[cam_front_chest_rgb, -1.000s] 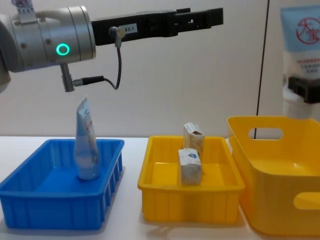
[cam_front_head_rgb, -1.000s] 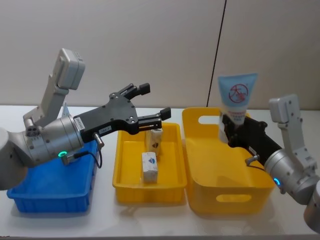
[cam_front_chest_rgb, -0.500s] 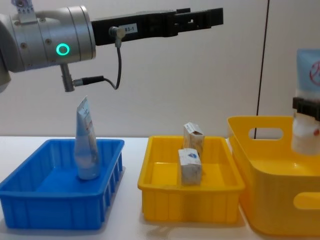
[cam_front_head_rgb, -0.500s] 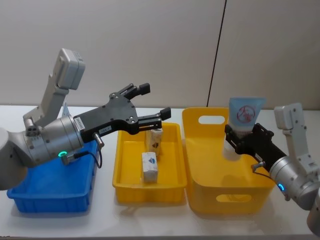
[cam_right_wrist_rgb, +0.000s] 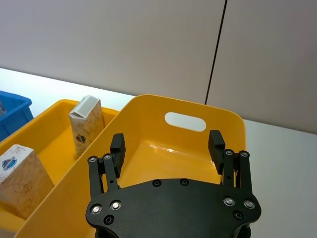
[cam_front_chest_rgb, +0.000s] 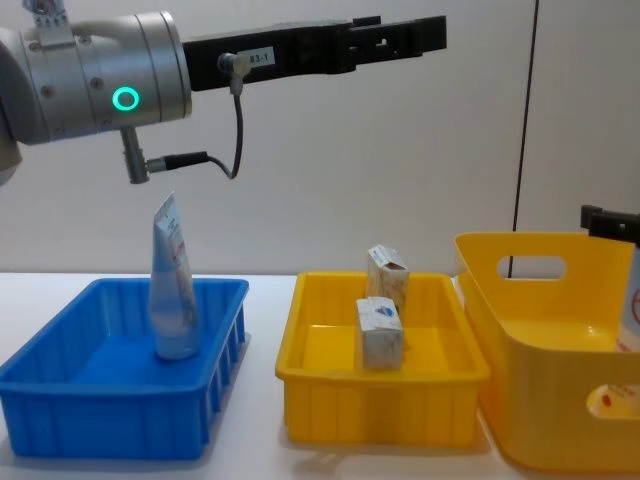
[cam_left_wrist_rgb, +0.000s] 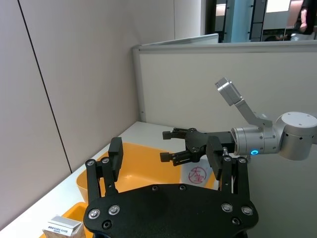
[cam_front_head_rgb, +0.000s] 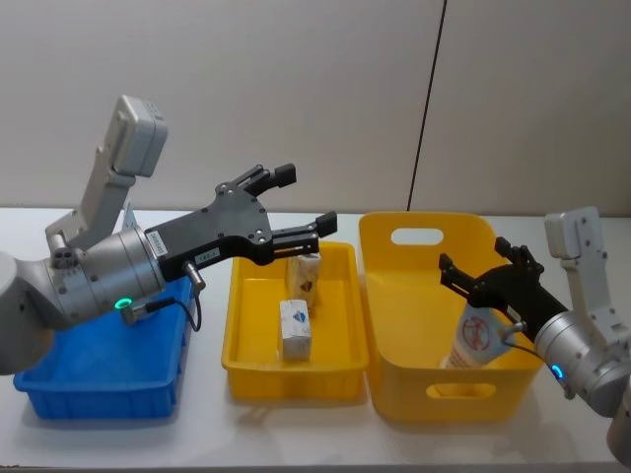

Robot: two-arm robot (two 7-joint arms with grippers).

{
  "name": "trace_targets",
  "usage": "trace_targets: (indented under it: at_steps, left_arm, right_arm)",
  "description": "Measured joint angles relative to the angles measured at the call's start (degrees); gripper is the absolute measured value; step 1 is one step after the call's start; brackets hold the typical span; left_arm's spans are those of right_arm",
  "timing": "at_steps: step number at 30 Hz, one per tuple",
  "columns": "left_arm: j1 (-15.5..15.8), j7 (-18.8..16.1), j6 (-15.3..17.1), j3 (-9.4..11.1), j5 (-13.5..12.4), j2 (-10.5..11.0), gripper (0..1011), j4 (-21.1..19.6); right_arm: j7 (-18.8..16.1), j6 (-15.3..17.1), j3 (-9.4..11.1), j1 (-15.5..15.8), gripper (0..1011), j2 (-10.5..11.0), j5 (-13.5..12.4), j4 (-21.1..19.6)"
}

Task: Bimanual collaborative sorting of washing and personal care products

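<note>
Right hand point(cam_front_head_rgb: 473, 261): found with fingers spread wide and gripping nothing, hovering over the tall yellow plastic bin point(cam_front_head_rgb: 380, 236) at the robot's right. The right wrist view confirmed both fingers point(cam_right_wrist_rgb: 117, 144) apart with bare bin wall between them.

White squeeze tube with a red round logo point(cam_front_head_rgb: 476, 340): stood inside that bin against its right wall, free of the hand. It lay directly below the right hand, long axis near upright with a slight lean. The chest view showed part of it at the frame edge point(cam_front_chest_rgb: 630, 310).

Left hand point(cam_front_head_rgb: 311, 200): likewise spread and empty, held high above the shallow yellow plastic tray point(cam_front_head_rgb: 242, 365) in the middle of the white surface point(cam_front_head_rgb: 296, 434).

Two whitish-beige cartons point(cam_front_head_rgb: 295, 328) stood in that tray, one behind the other, beneath and slightly forward of the left hand.

A second white squeeze tube point(cam_front_chest_rgb: 172, 290) stood in the blue plastic bin point(cam_front_chest_rgb: 60, 400), near upright, leaning towards the back. It lay below the left hand and towards the robot's left.

Assessment: the bin placement appeared complete. The right hand would need to rise straight up, along the tube's axis, to avoid tipping it. The left arm was plainly the nearer to the blue-bin tube and to the cartons.
</note>
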State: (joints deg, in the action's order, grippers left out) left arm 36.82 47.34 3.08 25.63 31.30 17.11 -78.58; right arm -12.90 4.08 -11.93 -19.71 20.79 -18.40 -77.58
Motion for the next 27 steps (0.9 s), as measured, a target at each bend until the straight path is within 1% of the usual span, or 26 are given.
trace_targets:
  at_steps: [18,22,24,27]
  left_arm:
    - [-0.19,-0.30,0.00,0.00,-0.08,0.03,1001,-0.12]
    - [-0.81,-1.53,0.00,0.00,-0.56,0.14,1001,-0.50]
    - [-1.42,-2.82,-0.03,0.00,-1.11,0.28,1001,-0.87]
    - [-2.42,-4.80,-0.12,0.02,-1.96,0.49,1001,-1.50]
  right_arm:
    - [0.11,-0.03,0.12,0.25,1002,-0.08,-0.01,0.11]
    - [0.54,-0.09,0.09,1.15,1002,-0.15,0.01,-0.97]
    - [0.76,-0.12,0.06,1.70,1002,-0.18,0.05,-1.56]
    - [1.57,-0.32,-0.05,3.58,1002,-0.31,0.20,-3.74]
